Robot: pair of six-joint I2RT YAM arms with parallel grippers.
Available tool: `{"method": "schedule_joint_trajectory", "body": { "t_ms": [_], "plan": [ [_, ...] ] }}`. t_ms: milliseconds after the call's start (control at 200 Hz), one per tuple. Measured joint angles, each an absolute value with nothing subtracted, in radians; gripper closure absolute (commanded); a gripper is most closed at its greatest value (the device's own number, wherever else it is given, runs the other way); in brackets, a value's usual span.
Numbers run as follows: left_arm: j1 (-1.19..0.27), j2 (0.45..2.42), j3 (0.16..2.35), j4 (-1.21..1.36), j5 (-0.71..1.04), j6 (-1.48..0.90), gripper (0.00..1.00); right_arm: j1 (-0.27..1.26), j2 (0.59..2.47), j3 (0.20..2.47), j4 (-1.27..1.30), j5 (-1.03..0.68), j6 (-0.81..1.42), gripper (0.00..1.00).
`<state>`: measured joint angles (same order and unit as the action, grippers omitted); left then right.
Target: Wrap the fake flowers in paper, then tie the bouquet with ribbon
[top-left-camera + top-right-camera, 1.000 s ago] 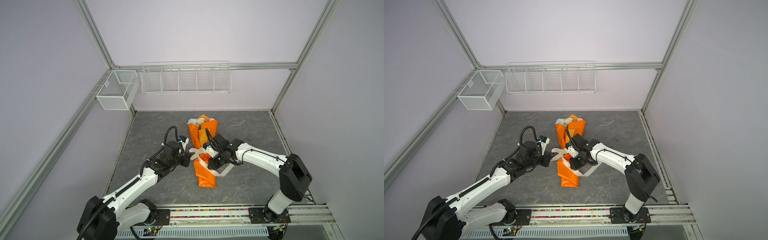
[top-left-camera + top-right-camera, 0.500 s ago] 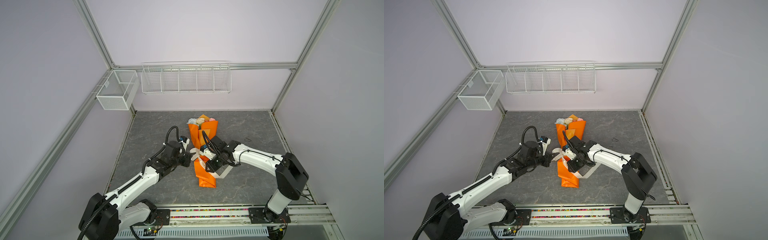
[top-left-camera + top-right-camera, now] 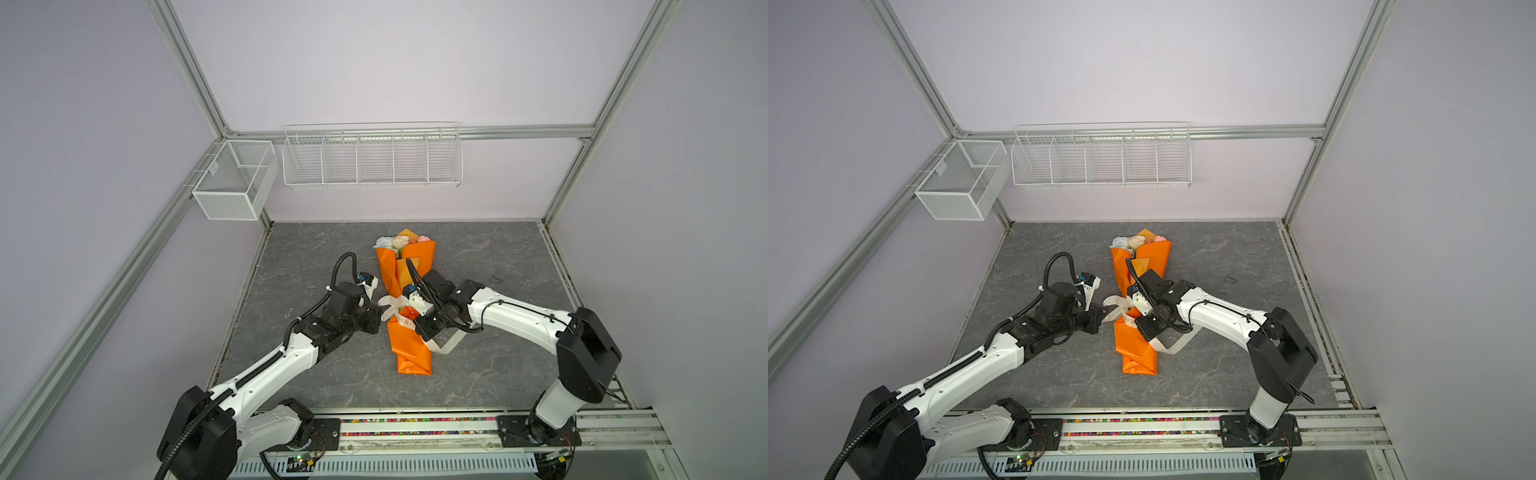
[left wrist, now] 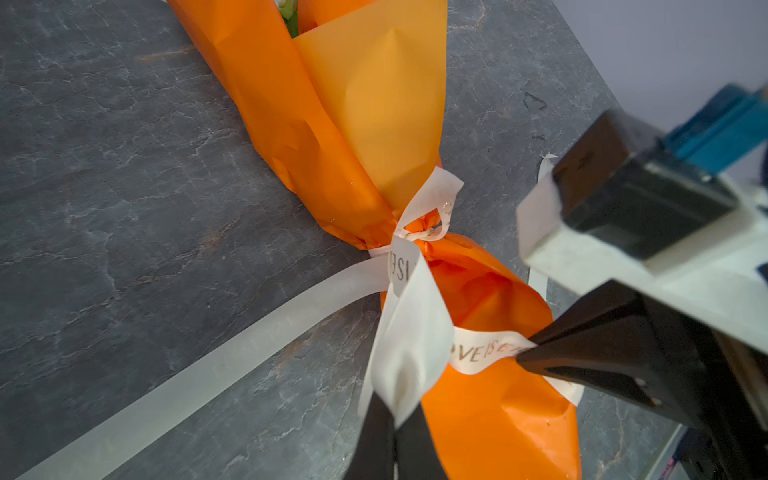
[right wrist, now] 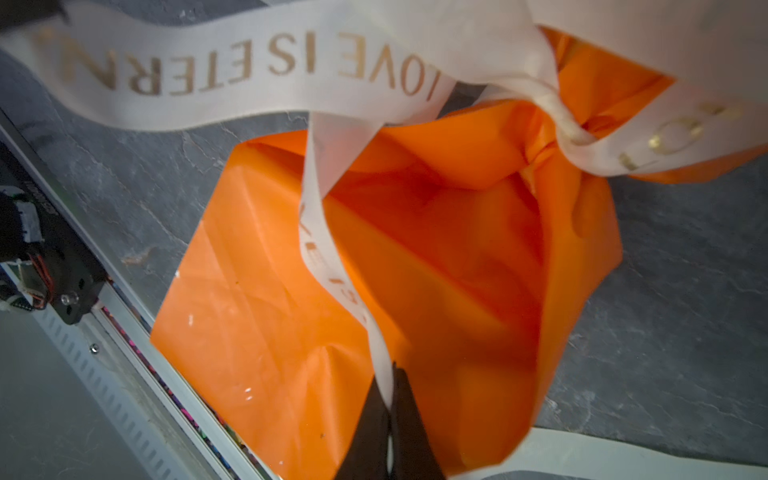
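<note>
Found the bouquet of fake flowers (image 3: 392,270) lying flat near the middle of the desk (image 3: 299,266) in both top views, lengthwise front to back. Noted orange paper (image 3: 1136,349) wrapped round it, with pale blooms (image 3: 399,242) poking out at the end toward the back wall (image 3: 374,83) and the folded stem end toward the front rail (image 3: 415,428). Saw a cream ribbon (image 4: 409,332) cinched round the wrap's narrow waist and knotted there, with gold lettering reading LOVE IS ETERN… in the right wrist view. Caught the left hand (image 4: 395,419) pressed together, pinching a folded ribbon loop just off the knot, on the bouquet's left side in the top views. Caught the right hand (image 5: 390,376) clamped tight too, pinching a ribbon strand edge-on above the lower half of the wrap. Placed both hands close on either side of the knot, apart from each other. Spotted a long ribbon tail (image 4: 199,374) lying flat on the desk, and a further ribbon length (image 3: 444,349) curling on the desk just beside the lower wrap. Logged a wire rack (image 3: 372,158) on the back wall and a mesh basket (image 3: 232,183) at the back-left corner, both well apart from the bouquet. Made out only a green sliver (image 4: 291,18) of stem or leaf inside the paper's open end.
</note>
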<state>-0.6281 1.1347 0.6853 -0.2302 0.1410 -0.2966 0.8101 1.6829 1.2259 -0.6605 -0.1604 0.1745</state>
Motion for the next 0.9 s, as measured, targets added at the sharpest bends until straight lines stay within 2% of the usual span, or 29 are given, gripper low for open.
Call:
{"method": "schedule_joint_trajectory", "body": {
  "t_ms": [275,705,730,765,790,900],
  "plan": [
    [-0.628,1.111,0.625,-0.261,0.062,-0.342,1.00,0.741,1.690,1.280,-0.660,-0.164,0.282,0.93],
    [-0.628,1.111,0.565,-0.276,0.006,-0.385,1.00,0.734,1.801,1.365,-0.705,-0.184,0.325,0.90],
    [-0.628,1.111,0.564,-0.278,0.001,-0.385,0.94,0.734,1.802,1.365,-0.709,-0.189,0.326,0.90],
    [-0.628,1.111,0.564,-0.283,-0.005,-0.385,0.75,0.734,1.803,1.365,-0.713,-0.193,0.327,0.90],
    [-0.628,1.111,0.564,-0.289,-0.008,-0.383,0.66,0.734,1.803,1.366,-0.716,-0.197,0.327,0.90],
    [-0.628,1.103,0.570,-0.339,-0.015,-0.389,0.54,0.735,1.803,1.367,-0.724,-0.203,0.331,0.89]
  ]
}}
